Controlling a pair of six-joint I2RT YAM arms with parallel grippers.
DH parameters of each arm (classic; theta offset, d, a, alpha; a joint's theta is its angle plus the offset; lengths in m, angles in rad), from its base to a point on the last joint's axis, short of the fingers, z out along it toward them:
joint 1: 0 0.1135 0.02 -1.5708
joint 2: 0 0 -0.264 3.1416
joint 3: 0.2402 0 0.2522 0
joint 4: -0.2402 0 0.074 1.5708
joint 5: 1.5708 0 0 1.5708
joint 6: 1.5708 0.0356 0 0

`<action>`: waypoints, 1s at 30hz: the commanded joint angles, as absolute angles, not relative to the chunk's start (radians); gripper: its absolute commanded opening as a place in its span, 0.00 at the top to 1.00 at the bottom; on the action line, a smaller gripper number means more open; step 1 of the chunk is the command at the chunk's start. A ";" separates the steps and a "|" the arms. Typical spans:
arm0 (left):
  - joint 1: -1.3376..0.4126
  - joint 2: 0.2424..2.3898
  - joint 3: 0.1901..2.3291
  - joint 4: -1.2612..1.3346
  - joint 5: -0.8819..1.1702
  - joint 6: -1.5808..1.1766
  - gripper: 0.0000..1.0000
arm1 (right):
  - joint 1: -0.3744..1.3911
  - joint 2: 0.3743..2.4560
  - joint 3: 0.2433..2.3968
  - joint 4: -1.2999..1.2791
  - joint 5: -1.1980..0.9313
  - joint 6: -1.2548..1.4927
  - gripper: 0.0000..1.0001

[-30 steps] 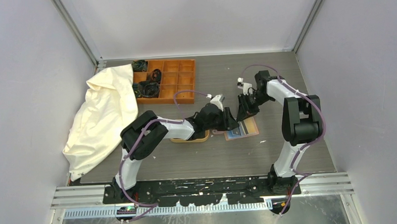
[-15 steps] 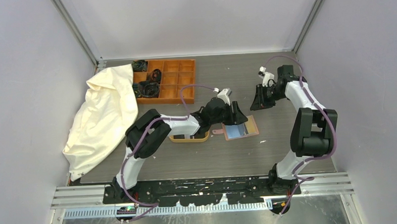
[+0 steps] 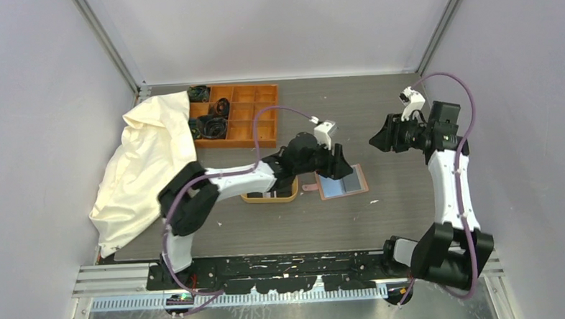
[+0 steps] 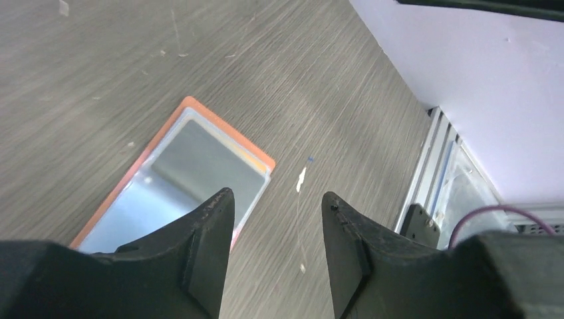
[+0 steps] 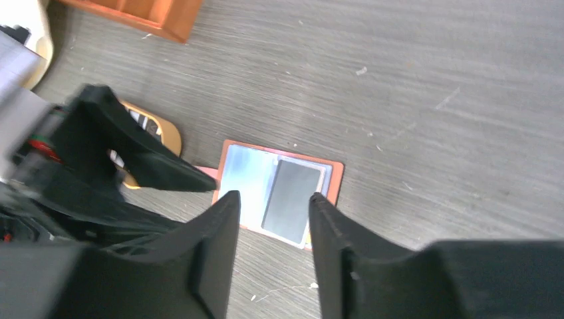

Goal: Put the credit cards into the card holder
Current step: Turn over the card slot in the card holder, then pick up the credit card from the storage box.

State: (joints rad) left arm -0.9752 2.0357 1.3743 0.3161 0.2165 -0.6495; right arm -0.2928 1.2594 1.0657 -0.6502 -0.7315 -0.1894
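Note:
The card holder (image 3: 333, 189) lies open and flat at mid-table, reddish-brown with a pale blue lining (image 5: 243, 178). A dark credit card (image 5: 290, 199) rests on its right half, also seen in the left wrist view as a grey card (image 4: 199, 163) inside the orange rim. My left gripper (image 3: 341, 168) hovers well above the middle of the holder's back edge. In its own view the left gripper (image 4: 276, 196) is open and empty. My right gripper (image 3: 379, 139) hangs off to the right, away from the holder. In its own view the right gripper (image 5: 269, 196) is open and empty.
An oval wooden tray (image 3: 251, 198) with dark striped cards sits left of the holder, mostly under my left arm. An orange compartment box (image 3: 245, 112) stands at the back left. A cream cloth (image 3: 147, 165) is heaped on the left side.
My right gripper has pulled back from the holder, swung right and opened its jaws. The left gripper has shifted slightly right over the holder and opened a little wider.

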 commanded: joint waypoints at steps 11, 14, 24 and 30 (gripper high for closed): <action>-0.828 1.173 0.762 0.216 0.087 -0.297 0.04 | -0.093 1.101 1.003 -0.633 -1.158 -0.485 0.00; -0.763 1.058 0.698 0.098 0.054 -0.317 0.00 | 0.103 1.154 1.039 -0.596 -1.004 -0.433 0.01; -0.579 0.927 0.530 -0.089 -0.102 -0.418 0.09 | 0.478 1.509 1.189 -0.531 -0.690 -0.173 0.15; -0.547 0.946 0.454 -0.038 -0.084 -0.515 0.24 | 0.612 1.671 1.216 -0.303 -0.635 0.157 0.32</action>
